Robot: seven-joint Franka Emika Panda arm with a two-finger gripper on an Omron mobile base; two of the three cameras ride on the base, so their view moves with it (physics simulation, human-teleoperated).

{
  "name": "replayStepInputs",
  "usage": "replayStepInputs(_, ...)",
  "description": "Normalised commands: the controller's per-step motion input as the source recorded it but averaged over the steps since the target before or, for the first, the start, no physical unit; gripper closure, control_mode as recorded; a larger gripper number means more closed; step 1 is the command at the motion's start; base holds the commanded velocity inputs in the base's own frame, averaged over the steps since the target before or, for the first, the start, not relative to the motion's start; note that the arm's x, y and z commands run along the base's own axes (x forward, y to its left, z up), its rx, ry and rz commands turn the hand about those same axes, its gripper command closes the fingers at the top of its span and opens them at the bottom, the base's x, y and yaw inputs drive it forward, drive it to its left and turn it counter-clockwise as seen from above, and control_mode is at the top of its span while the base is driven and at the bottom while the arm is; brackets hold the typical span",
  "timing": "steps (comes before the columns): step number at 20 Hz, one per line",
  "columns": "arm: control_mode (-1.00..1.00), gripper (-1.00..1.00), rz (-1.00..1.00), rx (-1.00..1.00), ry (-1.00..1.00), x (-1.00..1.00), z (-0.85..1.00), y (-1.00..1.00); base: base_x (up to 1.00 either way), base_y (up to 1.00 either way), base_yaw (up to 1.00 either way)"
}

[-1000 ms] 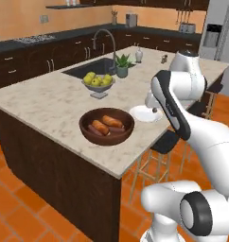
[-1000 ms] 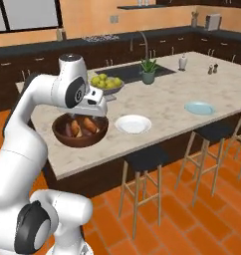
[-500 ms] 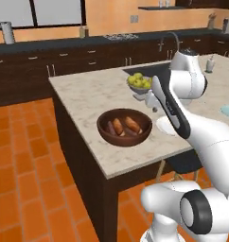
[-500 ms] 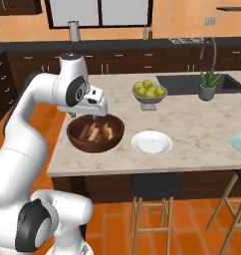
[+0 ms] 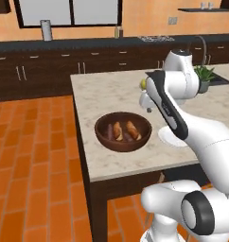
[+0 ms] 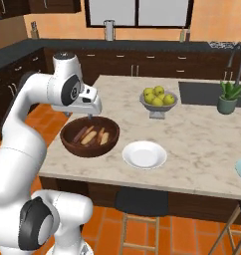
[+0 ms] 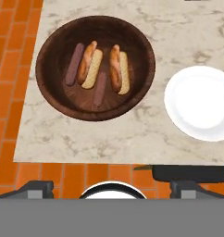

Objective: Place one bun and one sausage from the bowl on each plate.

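Dark wooden, the bowl (image 7: pixel 95 67) on the worktop (image 7: pixel 146 134) beside the white plate (image 7: pixel 200 102) is still ahead of the claw, with jaws apart and empty, so the first pick is judged pending, a descent onto one bun (image 7: pixel 119 68) being required.

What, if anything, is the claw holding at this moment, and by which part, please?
Nothing is held. The claw hangs open short of the wooden bowl, and both buns and both sausages lie inside it.
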Motion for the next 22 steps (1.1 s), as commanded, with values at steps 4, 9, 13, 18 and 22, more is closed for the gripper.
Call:
replayStepInputs(4, 1.00, -1.00, 0.00, 0.00, 0.00, 0.00, 0.00, 0.00, 0.32, -0.15, 0.00)
replayStepInputs(9, 1.00, -1.00, 0.00, 0.00, 0.00, 0.00, 0.00, 0.00, 0.38, -0.05, -0.11)
replayStepInputs(13, 1.00, -1.00, 0.00, 0.00, 0.00, 0.00, 0.00, 0.00, 0.32, -0.06, -0.25)
replayStepInputs(18, 1.00, -1.00, 0.00, 0.00, 0.00, 0.00, 0.00, 0.00, 0.62, 0.09, -0.03)
replayStepInputs(22, 1.00, -1.00, 0.00, 0.00, 0.00, 0.00, 0.00, 0.00, 0.54, 0.13, 0.00)
